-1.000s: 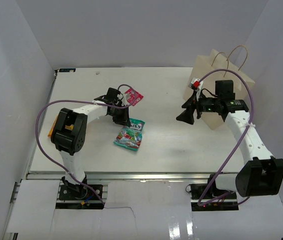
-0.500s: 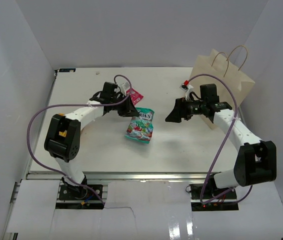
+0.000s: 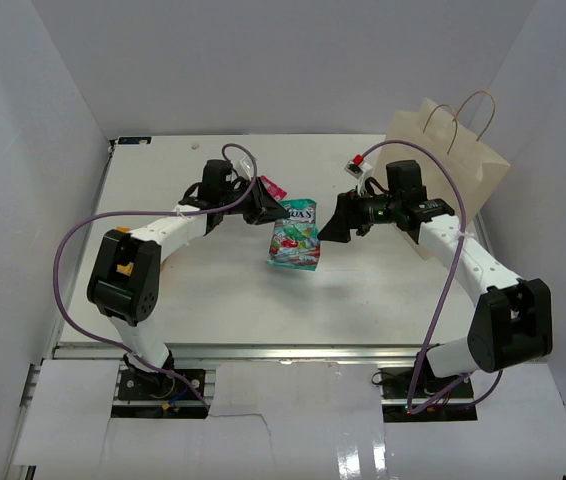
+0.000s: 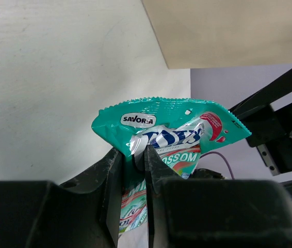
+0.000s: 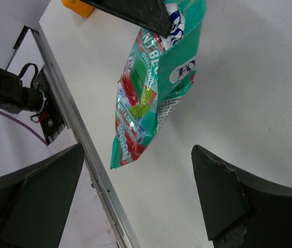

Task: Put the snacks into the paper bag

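L: my left gripper (image 4: 134,165) pinches the teal packet (image 4: 166,121) over the worktop's (image 4: 43,77) middle | R: my right gripper (image 5: 135,178) gapes empty beside it

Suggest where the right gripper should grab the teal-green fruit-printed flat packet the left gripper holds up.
Grip the free lower half of the teal-green fruit-printed flat packet: the left gripper pinches its top seam, so it hangs tilted with the bottom unobstructed. The open right gripper should probably come in from its own side, opposite the left one, closing on the flat faces below that pinch.
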Robot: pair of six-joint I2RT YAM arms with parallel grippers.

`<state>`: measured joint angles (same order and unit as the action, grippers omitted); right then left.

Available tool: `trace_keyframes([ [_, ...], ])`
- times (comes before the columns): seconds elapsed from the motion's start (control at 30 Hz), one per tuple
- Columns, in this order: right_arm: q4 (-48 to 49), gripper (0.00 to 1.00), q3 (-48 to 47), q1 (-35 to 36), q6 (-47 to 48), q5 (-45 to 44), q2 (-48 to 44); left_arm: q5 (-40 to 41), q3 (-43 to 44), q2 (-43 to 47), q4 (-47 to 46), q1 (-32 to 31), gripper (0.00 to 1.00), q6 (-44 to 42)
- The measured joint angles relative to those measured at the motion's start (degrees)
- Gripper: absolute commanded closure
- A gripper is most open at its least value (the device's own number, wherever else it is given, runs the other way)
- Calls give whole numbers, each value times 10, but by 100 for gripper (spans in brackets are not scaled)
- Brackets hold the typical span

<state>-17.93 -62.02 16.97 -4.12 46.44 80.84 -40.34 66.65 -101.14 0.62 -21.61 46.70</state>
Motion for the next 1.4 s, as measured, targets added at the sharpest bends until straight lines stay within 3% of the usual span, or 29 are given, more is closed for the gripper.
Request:
trace_keyframes([
  [0.27, 15, 12, -41, 27, -16, -30, 41, -15, 16, 0, -46, -1, 100, 45],
  [0.4, 24, 20, -60, 31, -29, -41, 70, -21, 16, 0, -56, -2, 100, 57],
  [0.53, 36, 39, -79, 43, -41, -43, 93, -26, 16, 0, -59, -5, 100, 64],
  [0.57, 38, 53, -82, 47, -44, -42, 96, -27, 16, 0, -59, -6, 100, 66],
  [0.77, 49, 90, -87, 56, -48, -43, 100, -31, 16, 4, -59, -6, 100, 71],
  [0.87, 50, 92, -87, 56, -47, -44, 100, -31, 16, 9, -58, -5, 100, 73],
  [0.93, 50, 92, -89, 56, -45, -43, 100, -31, 16, 10, -58, -5, 89, 74],
  [0.97, 49, 92, -90, 56, -44, -43, 100, -31, 16, 11, -58, -5, 70, 75],
  [1.07, 41, 92, -99, 56, -31, -43, 99, -31, 18, 14, -61, -5, 46, 78],
  [1.27, -2, 92, -150, 50, 72, -38, 79, -35, 58, 37, -63, 1, 32, 89],
  [1.4, -37, 92, -178, 34, 153, -21, 31, -20, 95, 75, -70, 19, 29, 88],
])
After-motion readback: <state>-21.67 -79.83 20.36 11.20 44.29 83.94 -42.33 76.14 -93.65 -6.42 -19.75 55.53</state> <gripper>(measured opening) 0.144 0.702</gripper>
